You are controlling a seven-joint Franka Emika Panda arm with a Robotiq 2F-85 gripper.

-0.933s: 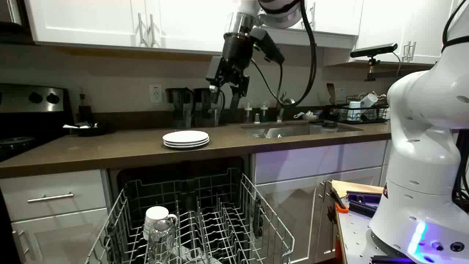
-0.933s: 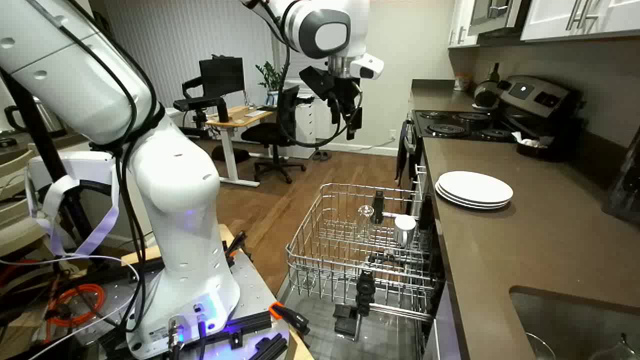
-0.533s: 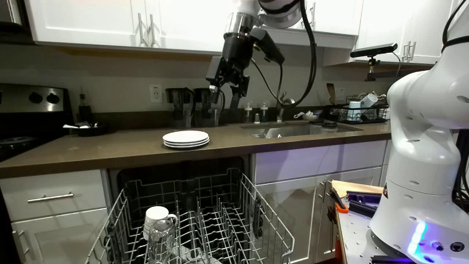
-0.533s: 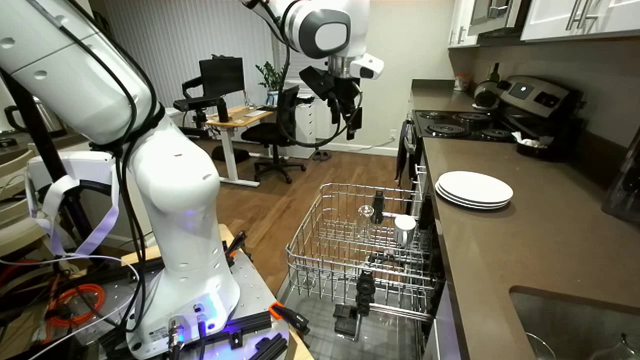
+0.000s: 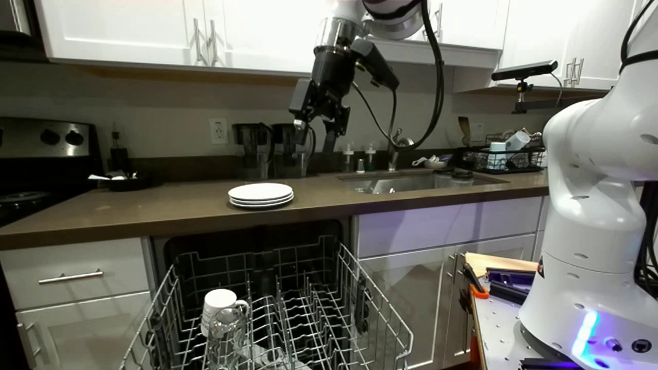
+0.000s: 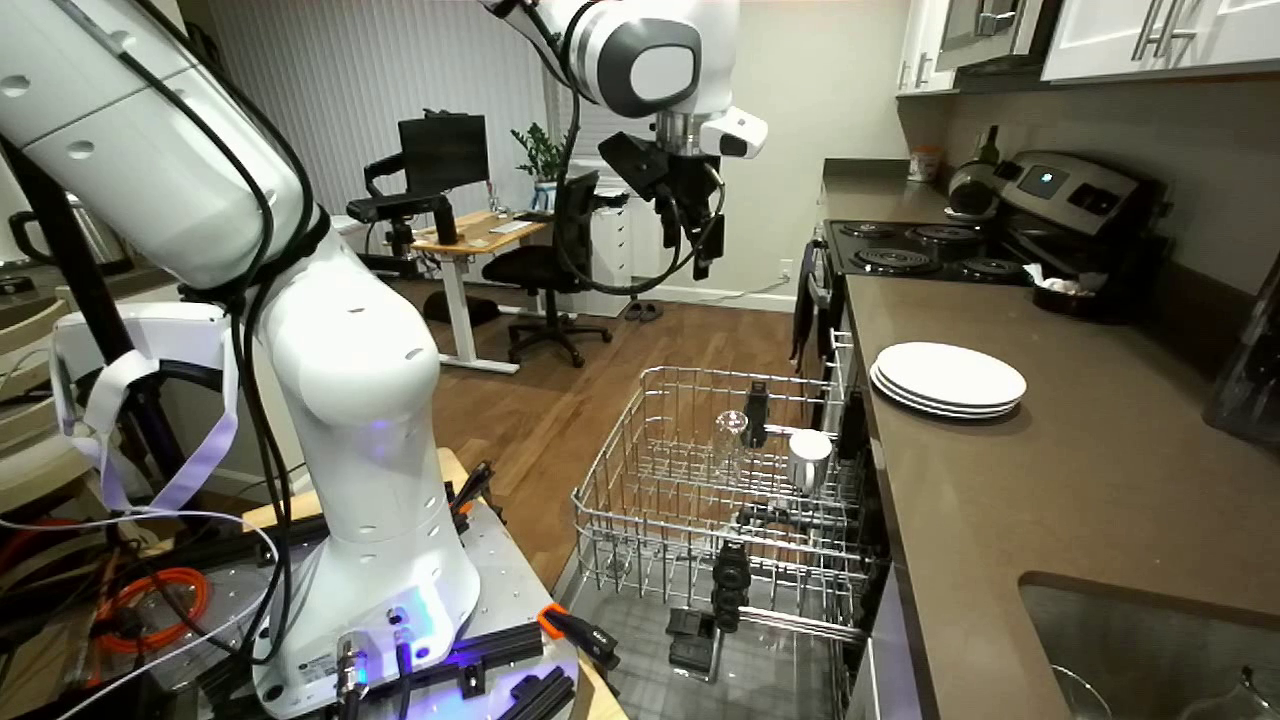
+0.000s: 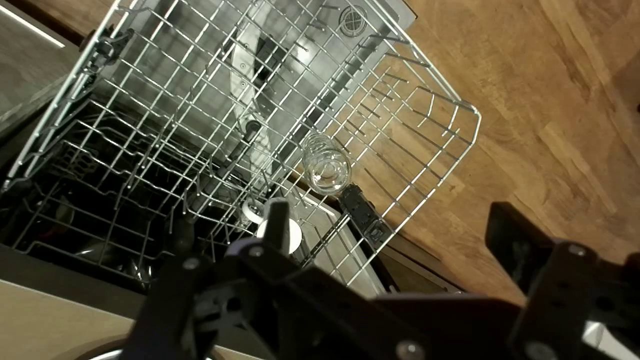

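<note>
I have the tool (image 7: 386, 212) hanging high above the pulled-out dishwasher rack (image 5: 375, 290), its fingers spread wide apart with nothing held between them. The clear glass (image 7: 326, 170) and the white mug (image 6: 809, 455) sit in that rack, near each other and well below the tool. Through the wrist view I look down past the wires to a pale spray arm (image 7: 243, 70) and a round grate (image 7: 353, 21), which I can't make out from outside. That view costs me part of the mug, since a finger (image 7: 276, 222) covers it; in an exterior view I see its side and handle (image 5: 247, 307). Three stacked white plates (image 5: 260, 192) rest on the brown tabletop (image 5: 169, 205), clear in both exterior views. In an exterior view I get the faucet (image 5: 393, 156) and a loaded dish drainer (image 5: 506, 168); an office chair (image 6: 570, 245) also shows in an exterior view. Rack wires stand up around mug and glass, and a black cable (image 5: 440, 87) loops beside the tool.
</note>
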